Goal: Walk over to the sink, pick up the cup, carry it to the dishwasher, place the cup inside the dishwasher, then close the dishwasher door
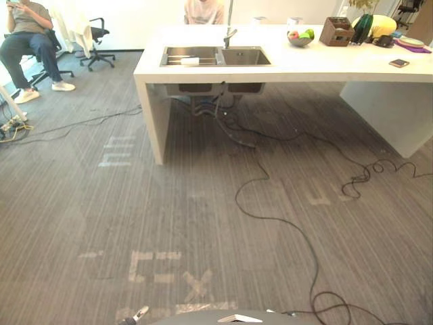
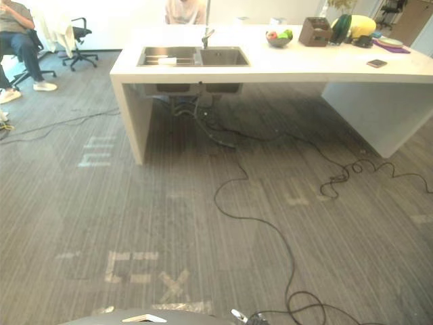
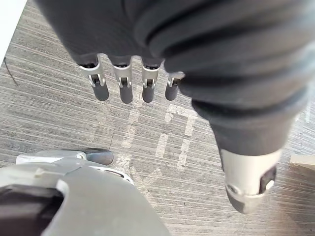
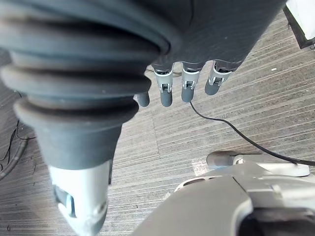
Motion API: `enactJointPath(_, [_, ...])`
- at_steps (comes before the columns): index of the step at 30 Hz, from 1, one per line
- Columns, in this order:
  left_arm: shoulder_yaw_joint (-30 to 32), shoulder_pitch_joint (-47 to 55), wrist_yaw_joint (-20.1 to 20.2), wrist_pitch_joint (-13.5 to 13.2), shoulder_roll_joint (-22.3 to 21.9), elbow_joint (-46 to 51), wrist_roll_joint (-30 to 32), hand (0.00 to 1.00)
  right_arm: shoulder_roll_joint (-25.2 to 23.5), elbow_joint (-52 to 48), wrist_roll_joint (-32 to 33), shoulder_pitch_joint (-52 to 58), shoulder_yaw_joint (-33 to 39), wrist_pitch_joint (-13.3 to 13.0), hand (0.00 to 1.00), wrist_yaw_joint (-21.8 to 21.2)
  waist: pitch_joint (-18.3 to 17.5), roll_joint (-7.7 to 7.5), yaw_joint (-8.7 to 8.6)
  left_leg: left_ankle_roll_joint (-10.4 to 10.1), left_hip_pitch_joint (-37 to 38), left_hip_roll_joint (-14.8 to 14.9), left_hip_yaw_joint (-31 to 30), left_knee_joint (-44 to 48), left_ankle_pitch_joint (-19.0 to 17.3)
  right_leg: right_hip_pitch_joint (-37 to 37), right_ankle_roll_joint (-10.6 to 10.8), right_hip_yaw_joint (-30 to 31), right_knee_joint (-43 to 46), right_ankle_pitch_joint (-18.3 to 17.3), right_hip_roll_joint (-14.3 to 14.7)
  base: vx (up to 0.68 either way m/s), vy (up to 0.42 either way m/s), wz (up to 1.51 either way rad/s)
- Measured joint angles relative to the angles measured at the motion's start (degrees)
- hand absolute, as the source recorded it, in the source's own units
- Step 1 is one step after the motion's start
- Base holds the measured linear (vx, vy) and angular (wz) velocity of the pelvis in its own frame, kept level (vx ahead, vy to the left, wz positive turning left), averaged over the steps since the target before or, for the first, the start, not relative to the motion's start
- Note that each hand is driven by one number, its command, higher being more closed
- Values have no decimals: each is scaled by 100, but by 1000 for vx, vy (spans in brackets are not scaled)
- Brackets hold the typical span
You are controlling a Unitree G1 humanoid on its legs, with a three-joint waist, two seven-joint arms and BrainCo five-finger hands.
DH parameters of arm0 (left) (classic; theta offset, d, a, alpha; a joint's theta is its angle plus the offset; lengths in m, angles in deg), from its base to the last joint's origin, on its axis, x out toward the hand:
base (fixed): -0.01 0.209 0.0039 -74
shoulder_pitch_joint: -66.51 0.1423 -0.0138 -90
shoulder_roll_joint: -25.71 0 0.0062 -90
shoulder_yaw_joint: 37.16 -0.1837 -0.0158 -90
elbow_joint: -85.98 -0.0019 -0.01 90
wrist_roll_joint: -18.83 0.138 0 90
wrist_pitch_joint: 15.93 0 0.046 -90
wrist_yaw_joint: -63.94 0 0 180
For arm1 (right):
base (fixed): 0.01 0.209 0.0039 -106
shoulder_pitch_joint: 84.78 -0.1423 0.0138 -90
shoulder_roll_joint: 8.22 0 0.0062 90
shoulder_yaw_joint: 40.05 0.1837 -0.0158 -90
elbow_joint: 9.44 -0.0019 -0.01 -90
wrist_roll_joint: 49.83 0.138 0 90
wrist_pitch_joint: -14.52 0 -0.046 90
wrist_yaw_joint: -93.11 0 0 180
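Left eye view: cup (image 1: 190,61) in sink (image 1: 245,57), far from left hand (image 3: 149,74) and right hand (image 4: 167,88), fingers released.

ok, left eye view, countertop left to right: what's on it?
Along it: white cup in the sink → faucet → fruit bowl → brown wooden box → yellow and green object → purple mat with a plate. The phone is in front of the mat.
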Motion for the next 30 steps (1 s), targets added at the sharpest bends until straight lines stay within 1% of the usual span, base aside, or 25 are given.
enactJointPath(3, [-139,-15,-110,-90,18,3,155,0,8,0,-13,-11,-38,-32,0,-43,29,-3,-7,-5,-4,-11,-14,-1,-4,2,0,-10,-2,0,-11,-33,-8,3])
enactJointPath(5, [-141,-14,-105,-131,25,3,270,0,12,2,5,-11,-38,-26,0,-223,42,-20,-24,-10,-8,-16,-60,-2,-7,6,3,-31,-2,-2,-15,-16,-13,6])
enactJointPath(7, [-174,-12,-67,-148,48,3,365,0,30,4,19,-35,-33,64,0,-525,73,-43,-81,4,-3,-23,-112,-2,2,18,5,-103,-1,-4,-25,0,-17,14])
enactJointPath(9, [-179,-13,-67,-148,52,3,366,0,55,13,19,-88,-34,154,0,-728,109,-46,-81,19,12,-29,-121,-1,14,36,-14,-127,-1,9,-29,10,-11,9])
enactJointPath(12, [-179,-17,-68,-139,59,3,367,0,72,38,16,-143,-37,187,0,-919,156,-62,-73,14,61,-29,-135,-1,10,93,-12,-139,1,8,-28,0,-6,1])
enactJointPath(20, [-182,-27,-126,-59,77,3,410,0,68,62,16,-184,-44,229,0,-921,186,-87,-79,11,81,-29,-132,-2,8,114,-8,-138,-2,6,-29,-18,-11,0])
enactJointPath(25, [-181,-22,-122,-107,79,2,416,0,68,71,12,-183,-92,146,0,-906,194,-101,-80,14,57,-29,-129,-3,10,113,2,-137,-4,-2,-29,-41,-21,0])
enactJointPath(30, [-181,-16,-124,-149,80,1,415,0,65,73,11,-183,-95,140,0,-883,198,-106,-81,15,88,-31,-129,-2,11,118,-5,-137,-1,4,-29,-8,-5,0])
